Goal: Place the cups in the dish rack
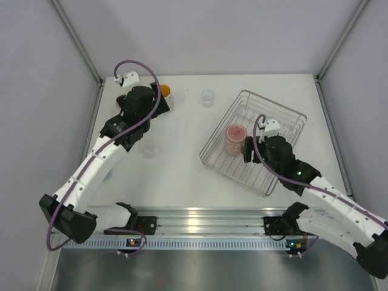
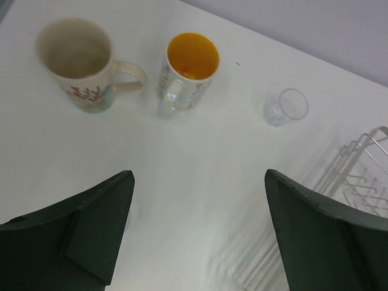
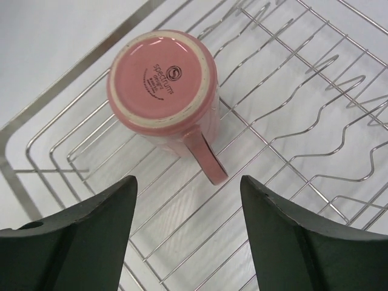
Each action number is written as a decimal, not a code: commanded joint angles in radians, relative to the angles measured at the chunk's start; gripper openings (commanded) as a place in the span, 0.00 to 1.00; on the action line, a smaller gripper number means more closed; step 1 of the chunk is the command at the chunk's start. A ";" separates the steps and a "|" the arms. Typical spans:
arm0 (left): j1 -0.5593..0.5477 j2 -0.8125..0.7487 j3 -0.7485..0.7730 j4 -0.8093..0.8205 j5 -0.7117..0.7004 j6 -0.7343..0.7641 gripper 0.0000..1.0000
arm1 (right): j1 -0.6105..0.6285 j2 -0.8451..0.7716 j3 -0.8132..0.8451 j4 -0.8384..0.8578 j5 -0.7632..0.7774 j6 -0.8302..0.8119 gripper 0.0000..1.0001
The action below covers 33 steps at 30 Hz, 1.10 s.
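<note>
Now the right gripper (image 3: 188, 185), jaws apart and off the upturned pink mug (image 3: 162, 85) in the rack (image 1: 276, 118), should rise straight, sparing its five-o'clock handle (image 3: 206, 160); left gripper (image 2: 198, 182) gapes too.

Mugs: three: pink mug (image 3: 163, 82), cream mug (image 2: 76, 60), orange-inside mug (image 2: 191, 63). Glasses: two: far glass (image 1: 208, 97), near glass (image 1: 147, 149). Rack (image 1: 267, 106): one.

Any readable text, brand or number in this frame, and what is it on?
"spectrum" (roughly, under a round logo): upturned base of the pink mug in the dish rack.
Smaller print beneath it: too small to read.
Markings on the cream mug and orange-inside mug: blurred, no legible words.
</note>
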 commanded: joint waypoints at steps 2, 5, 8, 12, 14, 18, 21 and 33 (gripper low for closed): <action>0.082 0.049 0.095 -0.035 -0.093 0.182 0.96 | -0.014 -0.109 0.007 -0.011 -0.096 0.056 0.70; 0.143 0.100 0.149 -0.057 -0.089 0.213 0.96 | -0.013 -0.172 -0.039 0.042 -0.162 0.093 0.71; 0.214 0.103 0.178 -0.178 -0.119 0.062 0.95 | -0.014 -0.206 -0.071 0.083 -0.200 0.116 0.71; 0.417 0.028 0.068 -0.211 0.100 -0.121 0.94 | -0.014 -0.207 -0.080 0.082 -0.200 0.115 0.71; 0.514 0.011 0.002 -0.211 0.210 -0.193 0.90 | -0.014 -0.210 -0.081 0.075 -0.196 0.106 0.72; 0.726 0.021 -0.064 -0.238 0.342 -0.294 0.82 | -0.014 -0.230 -0.084 0.063 -0.187 0.093 0.72; 0.769 0.055 -0.066 -0.315 0.295 -0.349 0.80 | -0.014 -0.255 -0.102 0.063 -0.177 0.099 0.72; 0.774 0.135 -0.083 -0.472 0.030 -0.342 0.73 | -0.014 -0.263 -0.107 0.052 -0.182 0.110 0.72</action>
